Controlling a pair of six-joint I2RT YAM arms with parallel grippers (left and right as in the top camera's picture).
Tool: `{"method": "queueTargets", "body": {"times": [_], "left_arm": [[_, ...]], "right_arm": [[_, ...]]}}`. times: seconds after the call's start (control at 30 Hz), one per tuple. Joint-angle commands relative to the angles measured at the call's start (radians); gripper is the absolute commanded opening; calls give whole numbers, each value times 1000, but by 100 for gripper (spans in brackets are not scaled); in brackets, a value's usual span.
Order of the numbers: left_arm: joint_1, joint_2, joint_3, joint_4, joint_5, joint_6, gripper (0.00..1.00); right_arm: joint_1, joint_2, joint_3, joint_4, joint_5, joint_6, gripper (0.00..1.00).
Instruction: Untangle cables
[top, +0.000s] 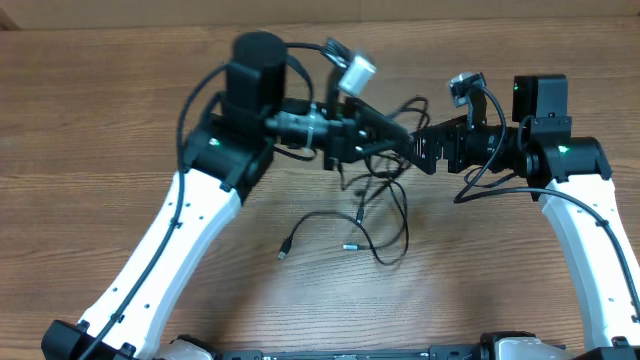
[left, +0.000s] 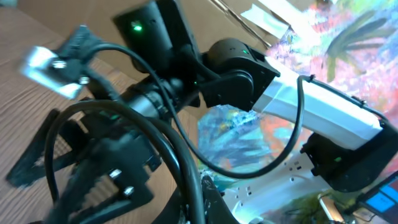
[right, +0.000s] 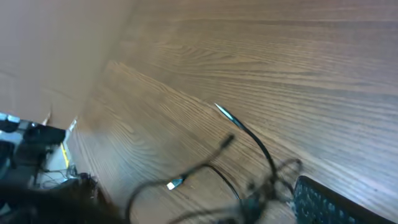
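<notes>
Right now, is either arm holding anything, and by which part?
The left gripper, jaws shut, seems to hold the cables at their tangled upper part. The right gripper is open, holding nothing.

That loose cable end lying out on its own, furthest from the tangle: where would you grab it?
On the cord just behind the plug, from straight above: it lies flat, clear of the tangle, bare table on both sides.

light: bright, even, soft shadows | overhead: sharp | 2 wrist views — motion-blurred, tilted
</notes>
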Motion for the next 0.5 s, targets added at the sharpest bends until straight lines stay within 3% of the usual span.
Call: {"method": "queueTargets", "body": {"times": [0.0, 0.3, 0.47], "left_arm": [[-44, -17, 13, 35, -69, 18, 4], [-55, -21, 13, 242, -22, -119, 4], [14, -64, 13, 324, 6, -180, 4]], "right_arm": [[5, 3, 7, 3, 19, 43, 100], [-3, 3, 7, -70, 669, 314, 100], [-60, 3, 7, -124, 804, 334, 100]]}}
